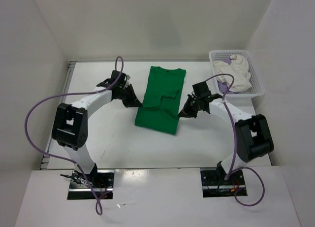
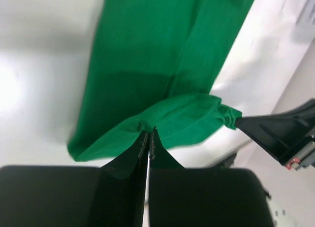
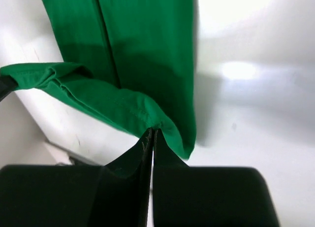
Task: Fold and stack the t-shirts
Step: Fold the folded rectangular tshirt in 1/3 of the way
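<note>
Both end effectors pinch the green t-shirt [image 1: 160, 96], one on each side.
The shirt lies as a long folded strip mid-worktop [image 1: 113, 138], running near to far. The left end effector [image 1: 136, 103] is fully closed on its left edge and the right end effector [image 1: 183, 112] on its right edge. The white shirt [image 1: 236, 72] and lavender shirt [image 1: 224, 87] sit in the basket [image 1: 257, 86], far right.

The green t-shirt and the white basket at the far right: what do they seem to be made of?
The green t-shirt looks like soft knit cloth, probably cotton, with a matte finish; it bunches into soft folds and shows a stitched hem. The white basket seems to be rigid plastic; its walls are a regular grid of small holes and keep their shape. Its finish is unclear from here.
</note>
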Motion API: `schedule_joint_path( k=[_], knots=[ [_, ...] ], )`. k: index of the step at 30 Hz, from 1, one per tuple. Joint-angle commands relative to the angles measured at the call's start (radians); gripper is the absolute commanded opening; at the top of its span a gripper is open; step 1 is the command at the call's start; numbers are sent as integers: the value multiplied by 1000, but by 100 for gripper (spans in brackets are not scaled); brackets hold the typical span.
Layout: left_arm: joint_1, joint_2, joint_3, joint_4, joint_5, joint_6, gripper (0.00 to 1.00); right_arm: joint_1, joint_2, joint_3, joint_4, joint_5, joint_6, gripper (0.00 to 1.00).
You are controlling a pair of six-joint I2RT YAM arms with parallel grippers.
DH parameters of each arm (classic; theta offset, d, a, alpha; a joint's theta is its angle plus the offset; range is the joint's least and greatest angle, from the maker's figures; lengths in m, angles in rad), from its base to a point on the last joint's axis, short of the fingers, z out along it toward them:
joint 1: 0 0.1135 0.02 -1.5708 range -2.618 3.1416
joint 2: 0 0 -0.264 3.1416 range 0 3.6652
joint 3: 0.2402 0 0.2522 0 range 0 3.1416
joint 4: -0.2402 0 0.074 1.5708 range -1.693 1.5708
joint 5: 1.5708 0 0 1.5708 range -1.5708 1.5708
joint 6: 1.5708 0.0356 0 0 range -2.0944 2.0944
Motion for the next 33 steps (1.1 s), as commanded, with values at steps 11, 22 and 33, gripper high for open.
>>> schedule_joint_path(
  k=[11, 22, 33],
  knots=[
    [1, 328, 359, 76, -127, -10, 0, -188, 318, 306, 49, 21, -198, 0],
    [23, 333, 321, 141, -210, -65, 0, -188, 445, 461, 40, -11, -208, 0],
    [53, 270, 301, 205, -204, -75, 58, -188, 502, 561, -2, 22, -227, 21]
  ],
)
